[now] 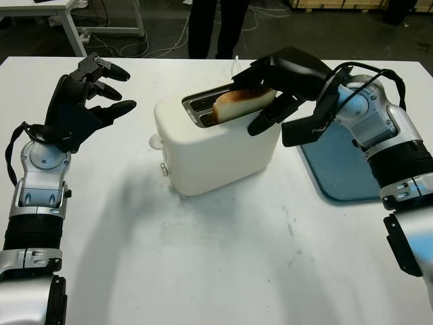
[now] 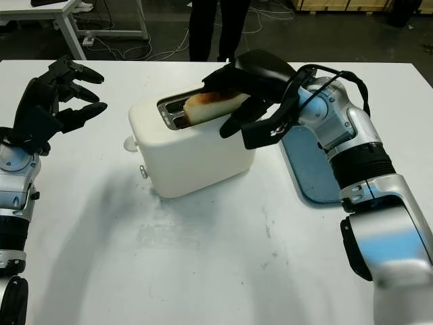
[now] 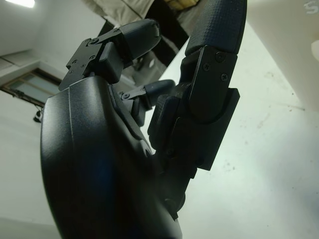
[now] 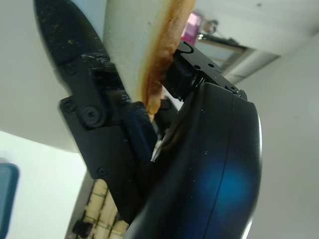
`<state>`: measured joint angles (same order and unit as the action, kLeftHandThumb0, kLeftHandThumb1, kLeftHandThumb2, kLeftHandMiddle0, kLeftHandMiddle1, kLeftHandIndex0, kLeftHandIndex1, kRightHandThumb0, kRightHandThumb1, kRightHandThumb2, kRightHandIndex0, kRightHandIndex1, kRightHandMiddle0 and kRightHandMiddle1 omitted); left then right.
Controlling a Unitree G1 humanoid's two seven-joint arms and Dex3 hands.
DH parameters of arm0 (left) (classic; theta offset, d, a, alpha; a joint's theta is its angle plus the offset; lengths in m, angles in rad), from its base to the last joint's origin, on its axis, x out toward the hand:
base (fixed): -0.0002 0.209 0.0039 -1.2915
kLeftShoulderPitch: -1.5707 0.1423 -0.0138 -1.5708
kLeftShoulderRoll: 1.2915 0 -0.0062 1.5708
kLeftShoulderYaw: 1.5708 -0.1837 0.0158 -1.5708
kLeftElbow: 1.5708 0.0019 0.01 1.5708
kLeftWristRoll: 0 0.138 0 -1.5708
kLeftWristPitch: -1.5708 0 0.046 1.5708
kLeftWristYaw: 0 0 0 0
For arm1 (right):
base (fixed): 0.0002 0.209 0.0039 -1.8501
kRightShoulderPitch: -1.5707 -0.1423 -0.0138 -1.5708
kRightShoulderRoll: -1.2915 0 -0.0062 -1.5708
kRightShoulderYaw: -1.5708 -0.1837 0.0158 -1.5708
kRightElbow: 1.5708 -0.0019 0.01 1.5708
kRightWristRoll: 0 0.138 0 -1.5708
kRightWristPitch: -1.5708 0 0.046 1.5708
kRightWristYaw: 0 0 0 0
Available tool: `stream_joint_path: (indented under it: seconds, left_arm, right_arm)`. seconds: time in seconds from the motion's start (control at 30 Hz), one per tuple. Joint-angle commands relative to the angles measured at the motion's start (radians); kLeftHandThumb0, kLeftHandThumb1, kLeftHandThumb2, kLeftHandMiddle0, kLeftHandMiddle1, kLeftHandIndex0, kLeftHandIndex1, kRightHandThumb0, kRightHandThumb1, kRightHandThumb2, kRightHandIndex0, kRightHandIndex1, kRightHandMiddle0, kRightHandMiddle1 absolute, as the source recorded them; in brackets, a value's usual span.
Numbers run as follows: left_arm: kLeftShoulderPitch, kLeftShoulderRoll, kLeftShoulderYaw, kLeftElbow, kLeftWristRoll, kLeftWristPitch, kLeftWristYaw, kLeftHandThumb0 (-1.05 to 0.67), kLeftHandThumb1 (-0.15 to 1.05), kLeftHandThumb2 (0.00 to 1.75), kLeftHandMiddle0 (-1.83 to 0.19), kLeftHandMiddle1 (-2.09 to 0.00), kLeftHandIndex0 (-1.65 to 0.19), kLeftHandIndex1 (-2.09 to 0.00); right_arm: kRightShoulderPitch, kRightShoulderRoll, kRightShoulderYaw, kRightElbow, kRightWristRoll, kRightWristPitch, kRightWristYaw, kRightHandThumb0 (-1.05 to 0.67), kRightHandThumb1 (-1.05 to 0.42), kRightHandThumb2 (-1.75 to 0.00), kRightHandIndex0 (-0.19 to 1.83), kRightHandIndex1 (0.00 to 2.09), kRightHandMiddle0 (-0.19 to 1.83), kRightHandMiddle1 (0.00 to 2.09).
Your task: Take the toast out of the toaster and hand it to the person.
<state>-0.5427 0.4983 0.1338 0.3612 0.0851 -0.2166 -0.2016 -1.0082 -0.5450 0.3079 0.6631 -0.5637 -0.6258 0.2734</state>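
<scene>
Closest to you, the white table (image 1: 223, 271) runs bare across the front, with a few faint smudges on it. Your left hand (image 1: 84, 101) is up above the table at the left, well apart from the toaster, holding nothing, released. Your right arm comes in from the bottom right and bends across toward the middle, passing over a blue tray (image 1: 338, 169) that lies flat on the table just right of the toaster.

Now the middle: the cream toaster (image 1: 216, 145) sits on the table, slots up, angled a little. The toast (image 1: 242, 103) is in the slot nearer you, its browned top edge and pale face standing proud of the slot and leaning. Your right hand (image 1: 284, 84) is right on it at the toaster's right end, and the fingers (image 1: 267, 118) are closing around the toast: from the right wrist you see the slice's crust between a black finger on one side and the hand on the other. The lower part of the slice is inside the slot.

Far side: past the table's back edge a person (image 1: 218, 27) stands in dark trousers, straight behind the toaster. To the far left, another white table's leg (image 1: 71, 27) and cables on the floor.
</scene>
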Motion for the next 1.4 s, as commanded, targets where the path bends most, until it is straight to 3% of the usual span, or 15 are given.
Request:
stream_joint_path:
  seconds: [0.0, 0.13, 0.2, 0.6, 0.73, 0.83, 0.93, 1.07, 1.37]
  left_arm:
    - [-0.001, 0.003, -0.002, 0.002, 0.004, -0.012, 0.007, -0.96, 0.92, 0.1, -0.32, -1.38, -0.27, -1.25]
    - [0.0, 0.002, -0.002, 0.003, 0.005, -0.013, 0.01, -0.95, 0.92, 0.1, -0.32, -1.38, -0.26, -1.24]
    - [0.0, 0.0, 0.0, 0.005, 0.0, -0.015, 0.01, -0.95, 0.92, 0.11, -0.32, -1.38, -0.26, -1.24]
    - [0.001, -0.004, 0.001, 0.006, -0.004, -0.012, 0.016, -0.93, 0.92, 0.09, -0.29, -1.39, -0.24, -1.26]
    - [0.003, -0.004, 0.002, 0.004, -0.003, -0.009, 0.02, -0.93, 0.92, 0.09, -0.29, -1.39, -0.23, -1.26]
    - [0.0, 0.001, 0.0, 0.012, -0.001, -0.02, 0.018, -0.93, 0.92, 0.09, -0.29, -1.4, -0.24, -1.26]
    - [-0.001, 0.002, -0.002, 0.014, 0.001, -0.02, 0.018, -0.91, 0.92, 0.1, -0.29, -1.39, -0.23, -1.26]
    - [-0.003, -0.003, 0.001, 0.013, -0.007, -0.006, 0.017, -0.92, 0.91, 0.1, -0.3, -1.39, -0.24, -1.26]
    - [-0.009, -0.004, -0.005, 0.018, -0.001, -0.01, 0.02, -0.94, 0.92, 0.1, -0.3, -1.39, -0.25, -1.26]
  right_arm:
    - [-0.023, 0.001, 0.01, 0.019, -0.018, -0.007, -0.025, -0.45, -0.92, -0.25, 1.04, 1.72, 0.92, 1.22]
    - [-0.037, 0.001, 0.008, 0.041, -0.01, 0.002, -0.02, -0.45, -0.92, -0.31, 1.05, 1.74, 0.83, 1.64]
    - [-0.047, 0.004, 0.004, 0.053, 0.0, 0.02, -0.006, -0.47, -0.92, -0.35, 1.07, 1.74, 0.84, 1.72]
    - [-0.107, 0.023, -0.065, 0.167, 0.15, 0.002, 0.051, -0.43, -0.92, -0.41, 0.97, 1.75, 0.67, 1.75]
    - [-0.149, 0.033, -0.151, 0.24, 0.261, 0.02, 0.061, -0.46, -0.92, -0.46, 0.93, 1.75, 0.68, 1.75]
    - [-0.2, 0.035, -0.24, 0.315, 0.37, 0.0, 0.074, -0.5, -0.92, -0.43, 1.04, 1.75, 0.81, 1.75]
    - [-0.231, 0.016, -0.328, 0.336, 0.466, 0.053, 0.096, -0.53, -0.92, -0.43, 1.04, 1.75, 0.82, 1.75]
    - [-0.251, 0.006, -0.476, 0.355, 0.655, 0.221, 0.178, -0.48, -0.92, -0.37, 1.06, 1.75, 0.84, 1.75]
    - [-0.176, -0.055, -0.567, 0.376, 0.692, 0.335, 0.11, -0.45, -0.92, -0.33, 1.07, 1.75, 0.83, 1.75]
